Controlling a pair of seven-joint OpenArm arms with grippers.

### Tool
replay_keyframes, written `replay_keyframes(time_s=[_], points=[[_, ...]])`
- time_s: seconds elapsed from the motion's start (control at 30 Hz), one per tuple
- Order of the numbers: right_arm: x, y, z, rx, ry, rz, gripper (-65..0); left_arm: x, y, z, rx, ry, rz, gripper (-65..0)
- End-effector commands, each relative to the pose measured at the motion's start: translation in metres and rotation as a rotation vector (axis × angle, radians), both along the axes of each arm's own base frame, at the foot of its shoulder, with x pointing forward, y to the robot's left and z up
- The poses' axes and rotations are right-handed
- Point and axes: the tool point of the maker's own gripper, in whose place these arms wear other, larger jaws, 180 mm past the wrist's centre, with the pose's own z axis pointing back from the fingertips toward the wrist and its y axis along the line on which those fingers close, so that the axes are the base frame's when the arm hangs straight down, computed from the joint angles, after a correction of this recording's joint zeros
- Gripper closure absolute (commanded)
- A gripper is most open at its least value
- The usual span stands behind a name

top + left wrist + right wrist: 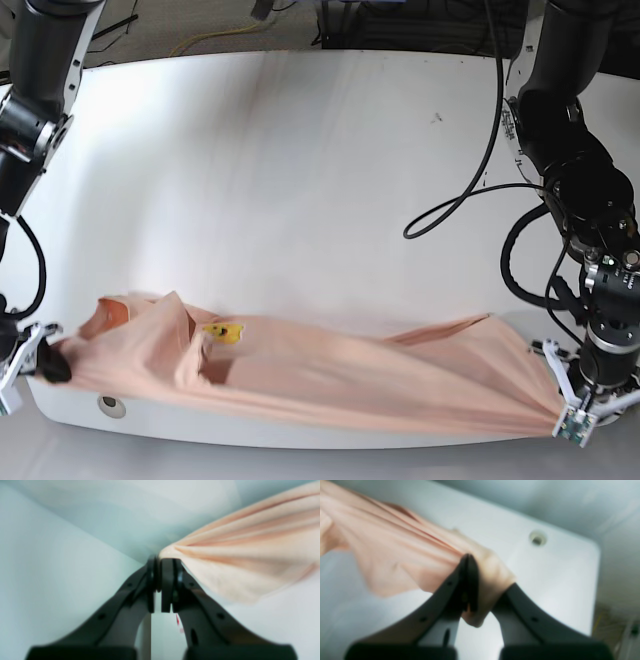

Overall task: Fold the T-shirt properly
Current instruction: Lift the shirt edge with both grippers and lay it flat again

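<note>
T-shirt [320, 375] stretches along the base view's bottom edge, over the table [300, 180]. I see the left gripper [160, 562] and right gripper [470, 560] each pinching an end.

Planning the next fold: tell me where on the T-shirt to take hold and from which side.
Hold the T-shirt at its two far ends, coming in from the table's sides. It lies stretched in a long band along the near edge, and the left gripper and right gripper are shut on those ends, pleats fanning from each.
</note>
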Motion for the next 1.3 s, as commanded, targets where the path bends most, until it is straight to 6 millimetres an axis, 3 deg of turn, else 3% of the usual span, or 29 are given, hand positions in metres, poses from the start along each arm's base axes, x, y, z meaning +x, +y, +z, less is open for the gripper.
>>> replay_keyframes(time_s=[0.0,0.23,0.37,0.6,0.83,1.0,1.13,1.27], points=[[-0.016,-0.013,0.002,-0.026,-0.039,-0.037,0.0,-0.007,0.004,-0.022,0.053,0.068,0.019,0.0],[-0.067,-0.003,-0.062,-0.008,0.045,-0.063,0.0,-0.034,0.002,-0.111,0.006,0.277,0.021,0.0],[-0.097,0.007,-0.096,0.001,0.109,-0.066,0.0,-0.06,0.002,-0.161,0.001,0.407,0.02,0.0],[-0.147,0.029,-0.136,0.024,0.189,-0.072,0.0,-0.112,0.007,-0.229,-0.006,0.603,0.036,0.0],[-0.2,0.035,-0.178,0.07,0.318,-0.118,0.0,-0.169,0.024,-0.274,-0.021,0.757,0.089,0.0],[-0.237,0.044,-0.205,0.111,0.414,-0.141,0.0,-0.219,0.055,-0.295,-0.049,0.831,0.178,0.0],[-0.261,0.053,-0.221,0.137,0.477,-0.149,0.0,-0.238,0.06,-0.303,-0.059,0.841,0.174,0.0],[-0.274,0.064,-0.225,0.15,0.495,-0.146,0.0,-0.244,0.066,-0.303,-0.062,0.841,0.192,0.0]])
